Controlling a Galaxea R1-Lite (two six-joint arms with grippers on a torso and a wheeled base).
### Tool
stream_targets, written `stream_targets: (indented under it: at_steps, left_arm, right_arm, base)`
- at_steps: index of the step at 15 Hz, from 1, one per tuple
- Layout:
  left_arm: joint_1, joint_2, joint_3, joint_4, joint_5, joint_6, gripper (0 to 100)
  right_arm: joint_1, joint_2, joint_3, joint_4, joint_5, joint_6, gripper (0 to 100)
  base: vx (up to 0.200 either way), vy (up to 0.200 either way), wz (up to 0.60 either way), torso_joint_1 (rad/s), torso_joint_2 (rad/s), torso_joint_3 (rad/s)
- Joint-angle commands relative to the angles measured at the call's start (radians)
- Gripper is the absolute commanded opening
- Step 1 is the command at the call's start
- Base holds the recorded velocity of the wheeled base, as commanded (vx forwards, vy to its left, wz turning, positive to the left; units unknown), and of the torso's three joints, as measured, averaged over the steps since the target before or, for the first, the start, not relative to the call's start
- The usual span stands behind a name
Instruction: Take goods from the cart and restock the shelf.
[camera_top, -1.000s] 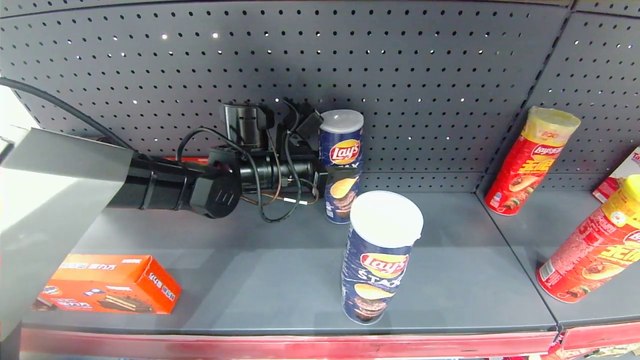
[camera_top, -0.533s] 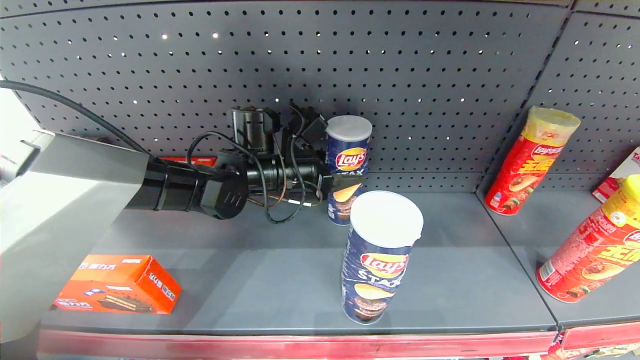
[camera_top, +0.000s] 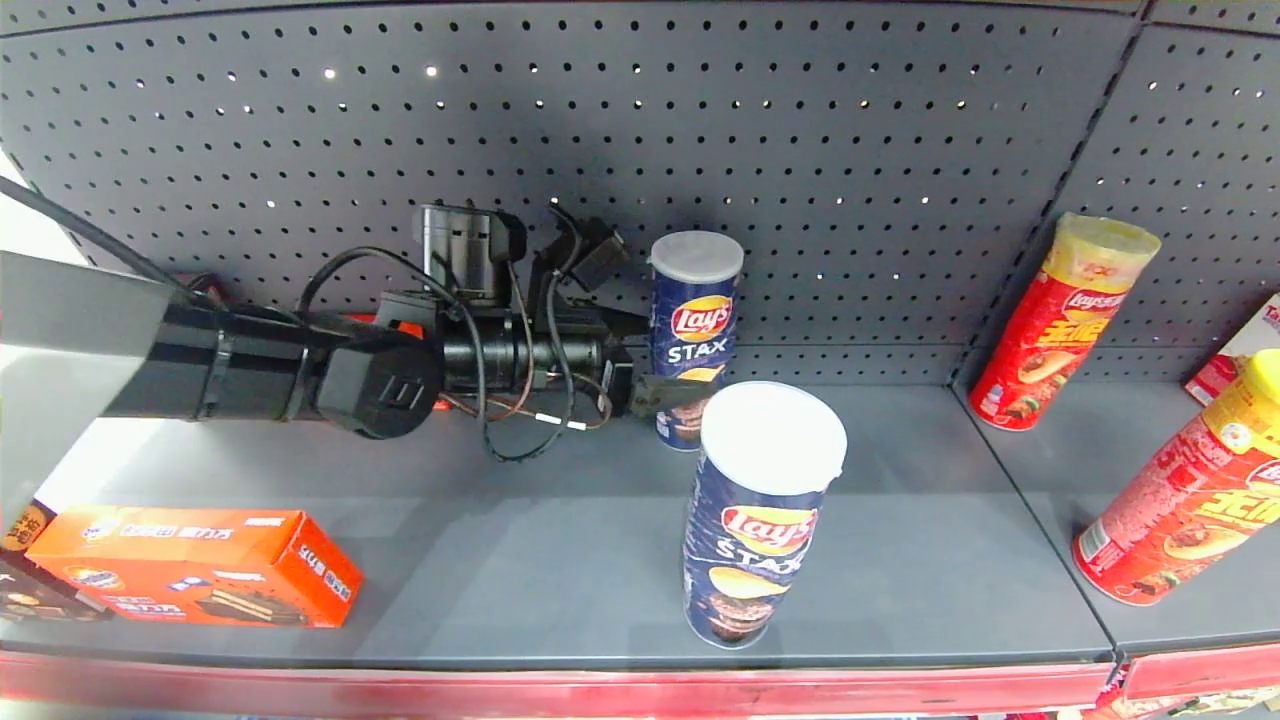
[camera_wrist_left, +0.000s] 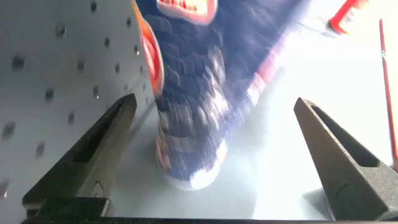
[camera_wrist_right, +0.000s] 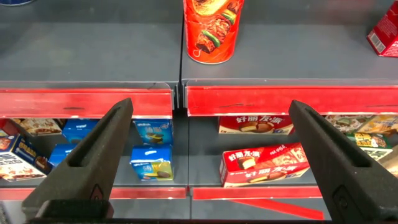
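The left gripper is released, its fingers spread wide at the far side of the shelf, close to the pegboard wall. The far blue can stands upright on the shelf just right of the fingertips. In the left wrist view the can sits in line with the gap between the fingers, with space on both sides. A second blue can stands nearer, apart from the gripper. An orange box lies near left. The right gripper is also released and holds nothing, facing lower shelf levels.
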Motion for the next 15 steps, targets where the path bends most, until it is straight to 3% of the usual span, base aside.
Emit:
stream_targets:
  at_steps: [1, 3, 6, 7, 9, 12, 15]
  left_arm:
    - [-0.005, -0.119, 0.115, 0.0, 0.106, 0.024, 100]
    - [-0.011, -0.154, 0.166, -0.007, 0.187, 0.03, 100]
    - [-0.011, -0.209, 0.263, -0.008, 0.337, 0.124, 100]
    - [-0.014, -0.221, 0.282, -0.011, 0.406, 0.141, 100]
    - [-0.029, -0.223, 0.292, -0.03, 0.489, 0.142, 100]
    - [-0.052, -0.175, 0.29, -0.143, 0.663, 0.136, 100]
    - [-0.052, -0.125, 0.278, -0.188, 0.724, 0.133, 100]
  right_arm:
    - [0.0, 0.002, 0.0, 0.0, 0.0, 0.0, 100]
    - [0.0, 0.002, 0.0, 0.0, 0.0, 0.0, 100]
    - [0.0, 0.002, 0.0, 0.0, 0.0, 0.0, 100]
    - [0.0, 0.002, 0.0, 0.0, 0.0, 0.0, 100]
    - [0.0, 0.002, 0.0, 0.0, 0.0, 0.0, 100]
    - [0.0, 0.002, 0.0, 0.0, 0.0, 0.0, 100]
    - [0.0, 0.002, 0.0, 0.0, 0.0, 0.0, 100]
  base:
    - [0.0, 0.0, 0.0, 0.0, 0.0, 0.0]
    - [0.0, 0.0, 0.0, 0.0, 0.0, 0.0]
    - [0.0, 0.0, 0.0, 0.0, 0.0, 0.0]
    - [0.0, 0.0, 0.0, 0.0, 0.0, 0.0]
    - [0.0, 0.0, 0.0, 0.0, 0.0, 0.0]
    - [0.0, 0.0, 0.0, 0.0, 0.0, 0.0]
    - [0.0, 0.0, 0.0, 0.0, 0.0, 0.0]
